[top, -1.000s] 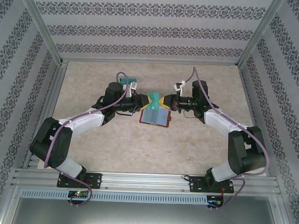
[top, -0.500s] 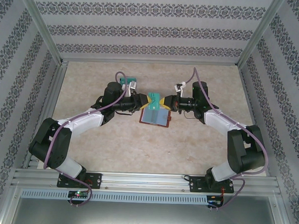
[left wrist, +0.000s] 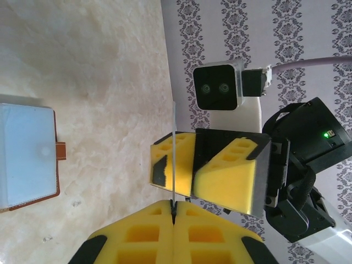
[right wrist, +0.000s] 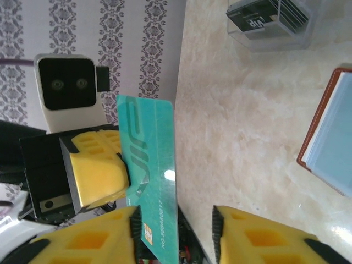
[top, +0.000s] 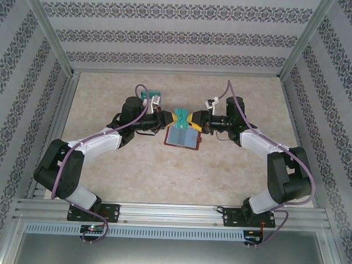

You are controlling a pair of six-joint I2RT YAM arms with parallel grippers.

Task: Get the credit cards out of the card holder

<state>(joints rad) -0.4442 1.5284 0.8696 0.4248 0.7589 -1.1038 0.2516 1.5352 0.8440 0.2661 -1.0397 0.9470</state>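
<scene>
The brown card holder (top: 182, 137) lies open on the table, its grey-blue inside facing up; it also shows as the card holder (left wrist: 27, 157) and the card holder (right wrist: 330, 140) in the wrist views. Just behind it, a teal credit card (top: 181, 116) hangs in the air between both grippers. My left gripper (top: 169, 119) is shut on one end of the card, whose thin edge (left wrist: 174, 159) runs up from the left gripper's (left wrist: 174, 206) pinched jaws. My right gripper (right wrist: 176, 220) stands open, and the teal card (right wrist: 148, 165) leans against its left finger.
A clear grey box (top: 149, 96) with a teal card stands on the table behind the left gripper, and the same box (right wrist: 269, 22) shows in the right wrist view. Patterned walls close in the table on three sides.
The right gripper's jaws have come apart and let go of the teal card, while the left gripper has closed on it. Both arms have stayed in place.
</scene>
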